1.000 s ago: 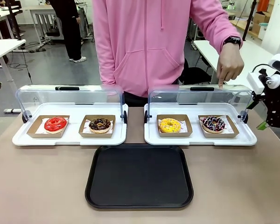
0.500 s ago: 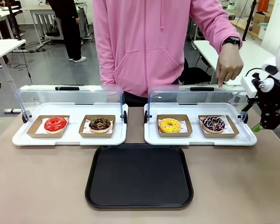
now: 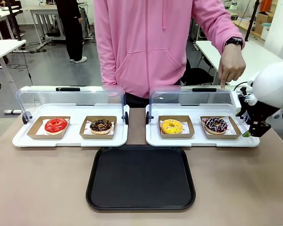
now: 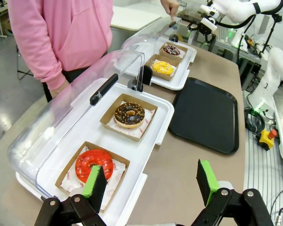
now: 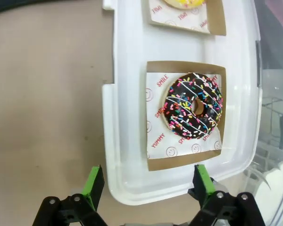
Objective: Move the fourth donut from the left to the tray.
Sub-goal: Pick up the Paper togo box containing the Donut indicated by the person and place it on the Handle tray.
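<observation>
Four donuts sat in a row on the table (image 3: 37,188), one in each of four brown cardboard holders (image 3: 37,130): a red donut (image 3: 55,125), a chocolate donut with tan crumbs (image 3: 101,125), a yellow donut (image 3: 171,126) and the fourth donut (image 3: 215,125), dark-glazed with streaks and sprinkles. They were split two and two between two white display trays, the left display tray (image 3: 70,140) and the right display tray (image 3: 198,141), both with clear lids (image 3: 70,100) raised behind. One black tray (image 3: 140,177) lay on the near side, just in front of the gap between them. The fourth donut lay at the right end of the right display tray, apart from the black tray. A person in a pink top stood at the far side, one hand (image 3: 231,66) pointing a finger down at the lid behind that donut. In the front view the right tool (image 3: 253,131) hung at the right display tray's right end. The right wrist view added the print on the holder's paper (image 5: 155,122), "SMILE" and "YUMMY", and the tool's green pads (image 5: 93,181) spread wide, released and empty. The left wrist view showed the left tool (image 4: 151,178) likewise released and empty, near the red donut, with the row receding toward the other arm.
</observation>
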You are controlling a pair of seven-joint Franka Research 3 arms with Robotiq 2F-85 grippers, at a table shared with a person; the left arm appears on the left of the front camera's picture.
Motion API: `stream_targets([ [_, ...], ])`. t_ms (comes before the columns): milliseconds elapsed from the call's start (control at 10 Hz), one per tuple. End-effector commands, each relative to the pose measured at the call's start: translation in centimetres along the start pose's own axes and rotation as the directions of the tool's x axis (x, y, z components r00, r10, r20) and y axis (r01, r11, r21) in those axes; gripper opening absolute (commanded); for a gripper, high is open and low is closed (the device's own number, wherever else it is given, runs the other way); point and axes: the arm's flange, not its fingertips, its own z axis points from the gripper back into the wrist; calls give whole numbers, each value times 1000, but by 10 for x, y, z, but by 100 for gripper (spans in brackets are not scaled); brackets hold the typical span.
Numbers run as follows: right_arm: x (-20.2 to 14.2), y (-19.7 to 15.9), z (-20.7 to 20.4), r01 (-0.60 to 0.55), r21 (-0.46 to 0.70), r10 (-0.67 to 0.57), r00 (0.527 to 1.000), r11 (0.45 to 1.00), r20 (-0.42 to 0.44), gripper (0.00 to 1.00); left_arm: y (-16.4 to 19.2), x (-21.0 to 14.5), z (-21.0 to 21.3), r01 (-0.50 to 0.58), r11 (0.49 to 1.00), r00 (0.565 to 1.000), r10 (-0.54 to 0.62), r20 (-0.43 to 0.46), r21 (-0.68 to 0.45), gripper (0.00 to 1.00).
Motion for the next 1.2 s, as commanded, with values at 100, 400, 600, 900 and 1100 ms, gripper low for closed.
stream_targets([
  [100, 8, -1, -32, 22, -42, -23, 999, 999, -32, 100, -1, 2, 1, 3, 1000, 1000, -3, 8, -5, 100],
  [400, 5, -7, -48, 14, -33, -15, 999, 999, -42, 100, -1, 2, 1, 3, 1000, 1000, -3, 8, -5, 100],
  [600, 3, -10, -58, 10, -28, -12, 999, 1000, -49, 100, -1, 2, 1, 3, 1000, 1000, -3, 8, -5, 100],
  [900, -2, -18, -68, 33, -11, -34, 996, 999, -76, 100, -1, 2, 1, 3, 1000, 1000, -3, 8, -5, 100],
  [1100, -5, -21, -69, 40, 1, -40, 996, 999, -84, 100, -1, 2, 1, 3, 1000, 1000, -3, 8, -5, 100],
])
